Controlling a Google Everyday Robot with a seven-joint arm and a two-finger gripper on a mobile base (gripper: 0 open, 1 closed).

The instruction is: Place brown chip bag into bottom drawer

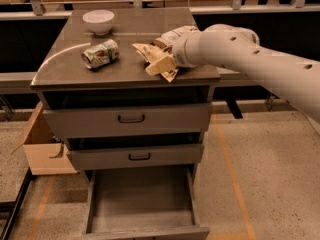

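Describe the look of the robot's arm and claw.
The arm is a thick, smooth, off-white tube with small dark round dots along it, no loose cables showing. The claw, at the brown chip bag on the cabinet top, is mostly hidden.

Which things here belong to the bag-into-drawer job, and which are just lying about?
Job: brown chip bag on the cabinet top; gripper, at the bag; bottom drawer, pulled open.
Lying about: white bowl; crushed can; cardboard box beside the cabinet.
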